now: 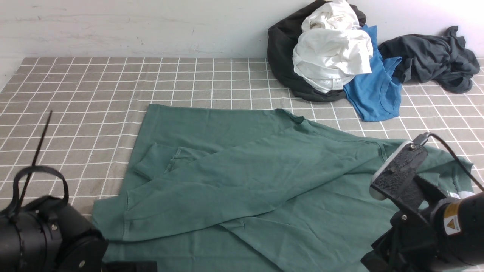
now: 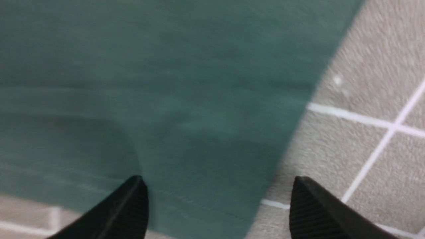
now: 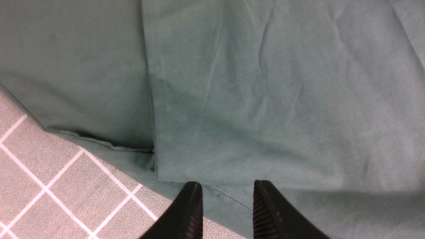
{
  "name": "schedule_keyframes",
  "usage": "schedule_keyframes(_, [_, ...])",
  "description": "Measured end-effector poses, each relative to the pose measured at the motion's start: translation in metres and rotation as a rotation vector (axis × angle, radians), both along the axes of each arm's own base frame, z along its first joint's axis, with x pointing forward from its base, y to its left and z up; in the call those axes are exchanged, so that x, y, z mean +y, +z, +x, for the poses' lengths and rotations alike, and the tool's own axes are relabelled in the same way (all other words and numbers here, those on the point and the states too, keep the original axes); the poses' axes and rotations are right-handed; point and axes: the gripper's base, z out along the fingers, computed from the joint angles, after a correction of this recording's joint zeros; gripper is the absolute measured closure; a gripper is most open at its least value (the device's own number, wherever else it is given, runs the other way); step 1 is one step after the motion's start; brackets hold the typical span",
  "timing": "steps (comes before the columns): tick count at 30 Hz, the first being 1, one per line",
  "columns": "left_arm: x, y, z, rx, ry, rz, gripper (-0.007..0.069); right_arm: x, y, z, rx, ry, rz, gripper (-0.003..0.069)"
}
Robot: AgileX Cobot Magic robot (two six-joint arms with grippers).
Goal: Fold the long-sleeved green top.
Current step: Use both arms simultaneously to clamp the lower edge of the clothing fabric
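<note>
With the left hand [image 2: 217, 181] spread wide and empty and the right hand [image 3: 227, 184] half-parted on nothing, each probably needed a full-thickness pinch at an edge of the dark green cotton long-sleeved top [image 1: 242, 181].

A taupe woven tablecloth with a white grid of squares [image 1: 75, 94] spreads beneath and around the left gripper [image 2: 219, 186] and the right gripper [image 3: 227, 187]. Well ahead of the right gripper, against the scuffed white wall [image 1: 132, 26], sits a heap: a crumpled black garment [image 1: 281, 56] with bunched white cotton garments [image 1: 332, 56] on top and a bright blue sleeveless top [image 1: 374, 94] draped down its nearer side. Touching the blue top, further towards the right gripper's outer side, lies a rumpled dark grey garment [image 1: 435, 56], well apart from the left gripper.
</note>
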Motion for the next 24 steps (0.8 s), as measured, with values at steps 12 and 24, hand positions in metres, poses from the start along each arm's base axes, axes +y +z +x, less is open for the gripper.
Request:
schedule_keyframes(12, [0.0, 0.009, -0.012, -0.062, -0.052, -0.02, 0.0595, -0.009, 0.029, -0.015, -0.13, 0.009, 0.074, 0.0447])
schedule_keyframes(24, [0.015, 0.056, -0.033, -0.276, 0.195, -0.119, 0.0629, -0.027, 0.046, -0.038, -0.288, 0.281, -0.099, 0.042])
